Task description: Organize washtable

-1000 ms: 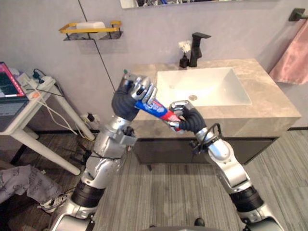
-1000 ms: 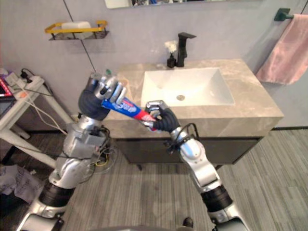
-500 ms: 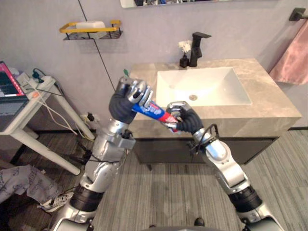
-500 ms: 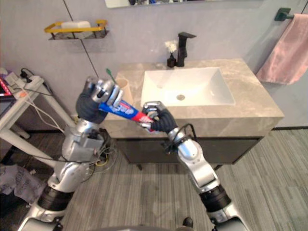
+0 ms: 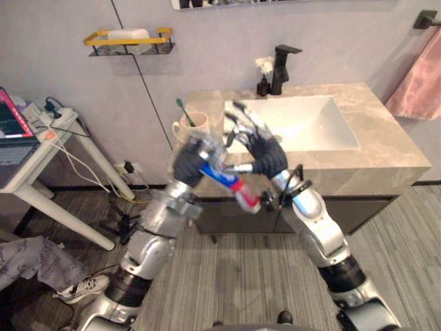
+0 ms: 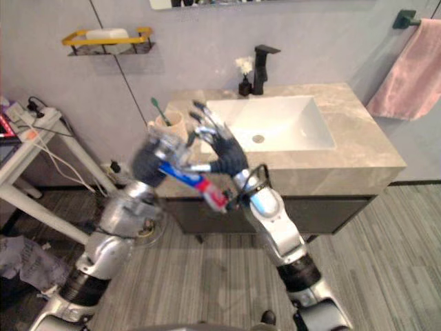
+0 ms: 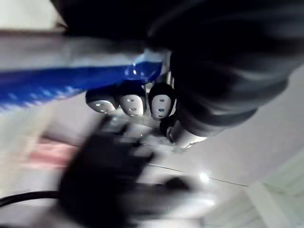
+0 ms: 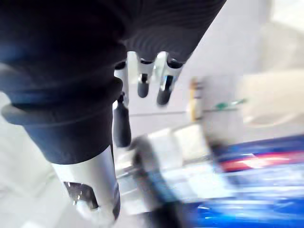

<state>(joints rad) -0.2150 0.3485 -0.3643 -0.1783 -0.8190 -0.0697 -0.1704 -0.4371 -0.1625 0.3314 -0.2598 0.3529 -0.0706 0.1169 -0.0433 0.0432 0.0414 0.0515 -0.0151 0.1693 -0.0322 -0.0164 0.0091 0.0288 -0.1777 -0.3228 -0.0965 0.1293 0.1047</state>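
1. Toothpaste tube (image 5: 231, 183): blue with a red band, held in the air in front of the table's (image 5: 386, 148) front edge, above the floor. It is tilted, and its free end slants down toward the robot's right.
2. The left hand (image 5: 196, 155) is curled round the upper part of the tube. In the left wrist view, its fingers (image 7: 133, 102) bend in a row just below the blue body of the tube.
3. The right hand (image 5: 263, 150) is raised just beside the left hand, above the tube's lower end. Its fingers (image 5: 239, 116) are straight and fanned apart, and they grip nothing. I cannot tell whether its thumb touches the tube.
4. A beige cup (image 5: 193, 126) stands on the left side of the table with a green toothbrush (image 5: 180, 107) leaning up out of it.
5. The white sink (image 5: 303, 124) is set in the middle of the table. A black faucet (image 5: 282, 65) stands at its back edge, and a small dark vase of pale flowers (image 5: 264, 77) is just beside the faucet.
6. A pink towel (image 5: 417, 86) hangs on the wall to the right.
7. A yellow-rimmed wall shelf (image 5: 127, 43) is up on the left and carries a white item.
8. A white side table (image 5: 41, 148) stands at far left, well apart from the washtable.
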